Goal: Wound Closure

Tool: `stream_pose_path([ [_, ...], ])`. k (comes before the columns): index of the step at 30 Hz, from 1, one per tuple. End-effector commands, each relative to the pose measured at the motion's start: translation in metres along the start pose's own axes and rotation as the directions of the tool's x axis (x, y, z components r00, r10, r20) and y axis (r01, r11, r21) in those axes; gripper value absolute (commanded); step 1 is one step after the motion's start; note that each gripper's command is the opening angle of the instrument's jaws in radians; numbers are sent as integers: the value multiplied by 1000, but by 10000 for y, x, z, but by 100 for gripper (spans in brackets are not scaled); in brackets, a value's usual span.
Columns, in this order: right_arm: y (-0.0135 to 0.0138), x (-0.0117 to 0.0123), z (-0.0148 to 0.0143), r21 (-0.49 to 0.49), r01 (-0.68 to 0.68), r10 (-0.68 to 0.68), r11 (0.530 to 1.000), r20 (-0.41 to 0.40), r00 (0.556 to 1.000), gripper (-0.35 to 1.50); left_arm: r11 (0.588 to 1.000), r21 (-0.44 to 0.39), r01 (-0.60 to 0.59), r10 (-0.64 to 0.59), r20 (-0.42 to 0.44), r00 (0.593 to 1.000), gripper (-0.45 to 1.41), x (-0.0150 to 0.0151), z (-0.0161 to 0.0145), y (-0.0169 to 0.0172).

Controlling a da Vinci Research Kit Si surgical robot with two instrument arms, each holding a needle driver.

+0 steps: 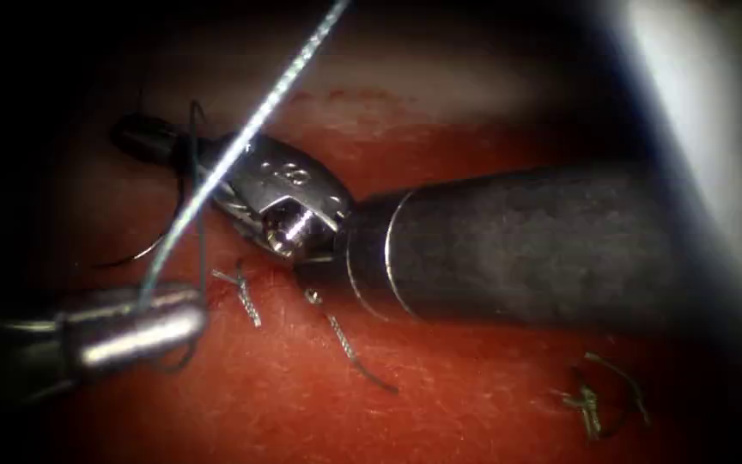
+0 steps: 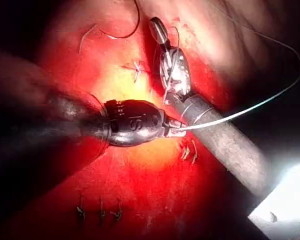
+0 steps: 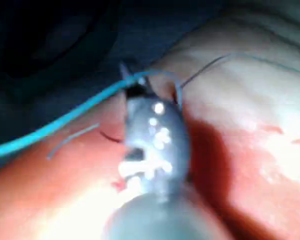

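My left tool [image 1: 189, 316] reaches in low on the left, jaws shut on the pale thread [image 1: 251, 129], which climbs steeply across my right tool [image 1: 143, 137]. In the left wrist view the same thread [image 2: 250, 107] leaves my left tool [image 2: 174, 129] and arcs away. My right tool's jaws look shut, and dark thread [image 1: 196, 185] is looped around them; whether they pinch anything is hidden. The thin dark curved needle [image 1: 135, 256] [image 2: 122, 34] lies on the tissue [image 1: 440, 404] beside the right tool's tip, held by neither tool.
Finished stitches with short cut ends sit on the red-stained tissue: one [image 1: 246, 296] beside the left tool's tip, another at lower right. The right tool's thick shaft [image 1: 543, 245] crosses the middle of the endoscope view.
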State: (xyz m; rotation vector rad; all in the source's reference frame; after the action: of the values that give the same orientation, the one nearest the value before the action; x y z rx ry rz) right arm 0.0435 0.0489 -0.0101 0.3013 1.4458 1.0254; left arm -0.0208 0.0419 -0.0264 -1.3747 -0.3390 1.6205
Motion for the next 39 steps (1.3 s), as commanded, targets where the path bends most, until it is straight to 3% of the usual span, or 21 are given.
stream_pose_path([
  [1,-3,-6,10,19,0,0,1000,5,1000,-35,1000,-2,-1,1,-1,1000,-35,-17,7,-1],
  [9,-7,3,11,79,-17,19,997,-20,1000,-35,1000,12,-15,16,-9,1000,-35,-38,9,-32],
  [17,2,17,-31,147,-46,54,988,-45,998,-35,996,87,-28,30,-28,999,-35,-51,-7,-79],
  [29,-3,42,-79,258,-82,111,963,-98,989,-35,989,148,-14,14,1,1000,-35,-94,1,-137],
  [39,-1,53,-105,349,-79,126,934,-114,986,-35,987,161,-7,4,22,1000,-35,-118,28,-158],
])
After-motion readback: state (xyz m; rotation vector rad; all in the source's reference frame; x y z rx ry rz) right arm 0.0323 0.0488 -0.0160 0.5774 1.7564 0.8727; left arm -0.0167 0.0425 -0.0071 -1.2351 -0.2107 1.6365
